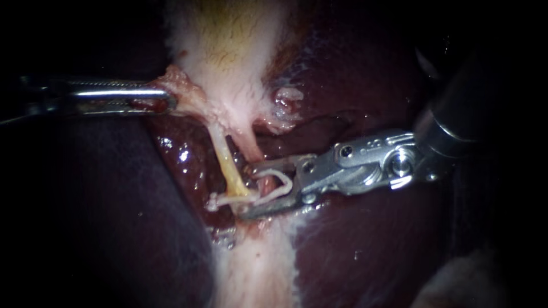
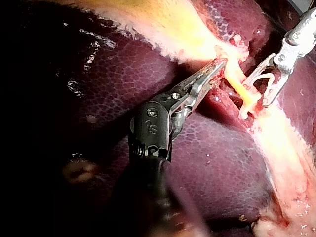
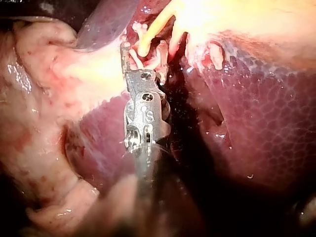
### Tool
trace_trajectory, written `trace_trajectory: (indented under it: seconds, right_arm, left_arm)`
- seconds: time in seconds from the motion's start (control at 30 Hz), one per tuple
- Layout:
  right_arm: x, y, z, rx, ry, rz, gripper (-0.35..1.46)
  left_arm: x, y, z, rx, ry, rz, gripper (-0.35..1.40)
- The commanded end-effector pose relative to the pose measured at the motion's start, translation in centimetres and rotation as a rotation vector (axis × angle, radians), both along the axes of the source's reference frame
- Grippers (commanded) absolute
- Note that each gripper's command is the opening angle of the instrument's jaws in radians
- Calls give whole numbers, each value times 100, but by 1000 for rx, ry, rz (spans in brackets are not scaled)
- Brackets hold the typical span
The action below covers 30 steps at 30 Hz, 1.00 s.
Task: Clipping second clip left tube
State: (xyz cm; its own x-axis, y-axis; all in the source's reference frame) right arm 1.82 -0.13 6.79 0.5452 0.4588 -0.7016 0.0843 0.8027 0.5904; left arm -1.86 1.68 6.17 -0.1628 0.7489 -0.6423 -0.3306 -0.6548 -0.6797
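The left tube [image 1: 227,162], thin and yellow, runs down from the pale gallbladder [image 1: 228,51]. My right instrument [image 1: 249,191] comes in from the right, its jaws standing wide on either side of the tube's lower end. They hold a white clip [image 1: 281,185], and another, already closed, passes across the tube to a white tip [image 1: 213,201] on the far side. My left instrument [image 1: 162,100] is shut on gallbladder tissue and pulls it leftward. In the left wrist view my left instrument [image 2: 217,66] holds that tissue beside the tube [image 2: 237,86]. The right wrist view shows my right instrument [image 3: 143,52] around the tube [image 3: 153,29].
A pinker right tube [image 1: 249,142] runs close beside the yellow one. Dark red liver [image 1: 371,251] lies on both sides. A pale band of tissue [image 1: 257,268] continues below the jaws. Raw ragged tissue [image 1: 285,102] sits above the right instrument.
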Motion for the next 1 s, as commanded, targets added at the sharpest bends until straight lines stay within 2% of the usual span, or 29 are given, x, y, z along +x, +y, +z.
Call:
trace_trajectory:
  seconds: [0.03, 0.3, 0.7, 0.9, 1.0]
  right_arm:
    - [0, 2, 1, 0, 0, 1, 49]
    - [20, 3, 4, -2, -2, 10, 49]
    - [43, -11, 10, 40, 42, 17, 50]
    - [51, -12, 9, 84, 112, 9, 50]
    - [53, -13, 7, 102, 139, -11, 50]
  left_arm:
    - [0, 0, 0, 0, 0, 0, -35]
    - [-1, 0, 1, -1, 0, -1, -35]
    - [-4, 0, 2, -1, 1, -2, -35]
    - [-5, 0, 3, -1, 2, -2, -35]
    - [-5, 0, 3, -1, 2, -2, -35]
